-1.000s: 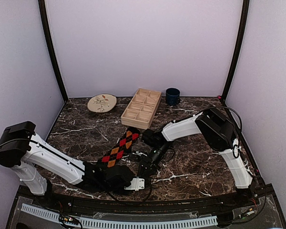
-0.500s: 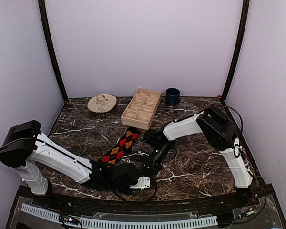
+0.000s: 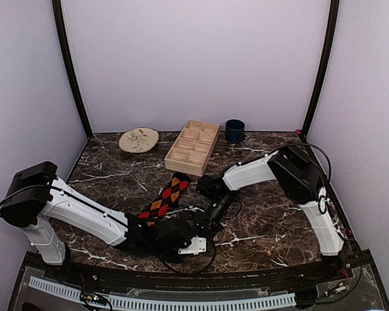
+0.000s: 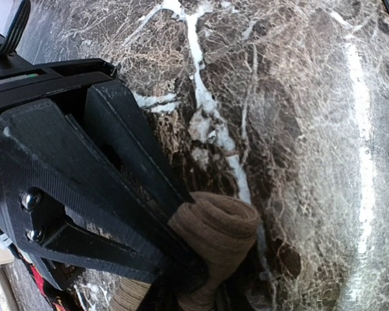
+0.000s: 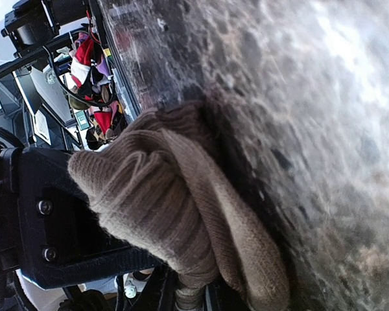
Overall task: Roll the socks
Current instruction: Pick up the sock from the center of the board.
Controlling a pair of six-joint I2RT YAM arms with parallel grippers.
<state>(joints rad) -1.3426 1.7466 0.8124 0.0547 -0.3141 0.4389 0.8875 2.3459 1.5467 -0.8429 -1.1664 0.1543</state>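
**sockwrangler:** Mid-roll, by the look of it. Got the left tool (image 4: 175, 256) clenched on the brown ribbed knit sock (image 4: 217, 227), right at its coiled end, low over the dark white-veined marble table (image 4: 298, 129) near the front edge. Any tips for doing this turn cleanly?

**rollmaster:** Going by the overhead view, roughly halfway at best. Plenty of the black sock with red and orange diamonds (image 3: 163, 199) lying flat just behind the coil, stretching toward the back. Can't tell whether joined to the brown one or just touching it.

As for the right tool (image 3: 207, 223): nose to nose with the left, pressed into the same bundle. Impossible to say whether clamped or loose, though. Only one black finger (image 5: 52, 227) in its own camera, with knit bunched over it.

Advice, purely as a guess:
- Hold the coil firm, not crushed.
- Pin the flat part before turning.
- Roll in small turns toward the diamond pattern.
- Stack the layers square to avoid a cone.

**sockwrangler:** Biggest risk?

**rollmaster:** Probably that loose flap drooping off the coil in the right wrist view. Likely to unwind if let go early, so tuck before releasing. No worries about the pale wooden compartment tray (image 3: 192, 148), patterned round plate (image 3: 139, 139) or dark blue mug (image 3: 235, 130): all at the far side, well apart from the work.
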